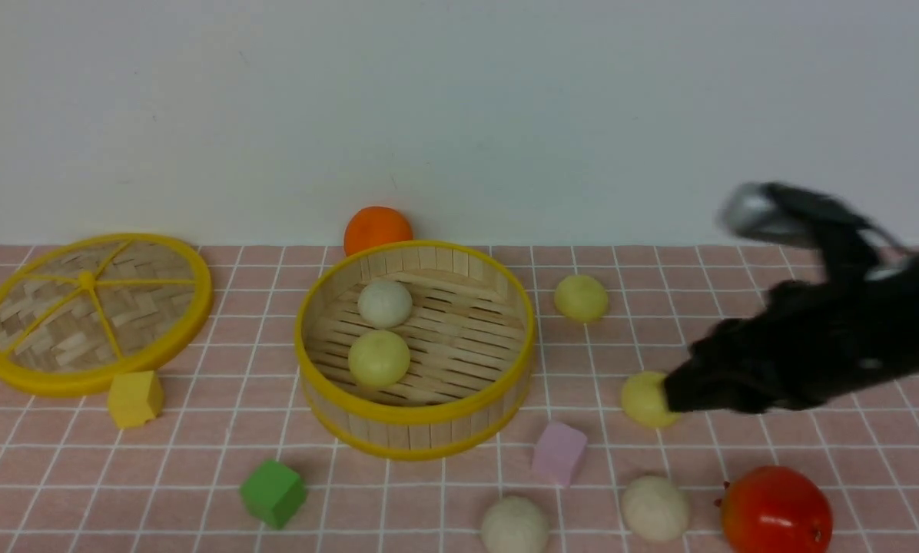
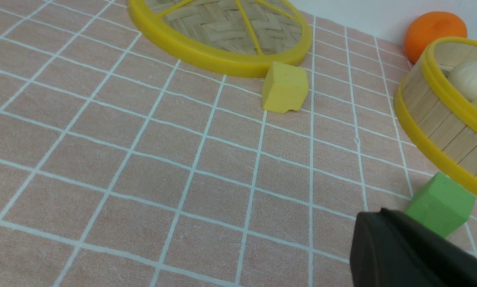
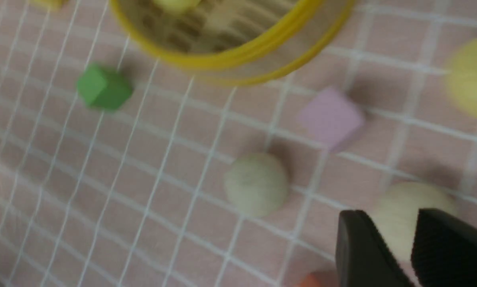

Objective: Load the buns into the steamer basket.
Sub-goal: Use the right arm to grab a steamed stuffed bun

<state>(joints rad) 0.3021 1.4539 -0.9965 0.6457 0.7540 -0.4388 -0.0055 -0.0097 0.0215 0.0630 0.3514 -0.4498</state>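
Observation:
The steamer basket stands mid-table with an off-white bun and a pale yellow bun inside. Outside it lie a yellow bun, a second yellow bun, and two off-white buns near the front edge. My right gripper is blurred and hovers open. In its wrist view an off-white bun shows through the gap between the fingers. My left gripper is shut and empty, raised near the green cube. It is out of the front view.
The flat woven lid lies at the far left with a yellow cube in front of it. A green cube and a pink cube sit before the basket. An orange ball is behind it. A red fruit lies at front right.

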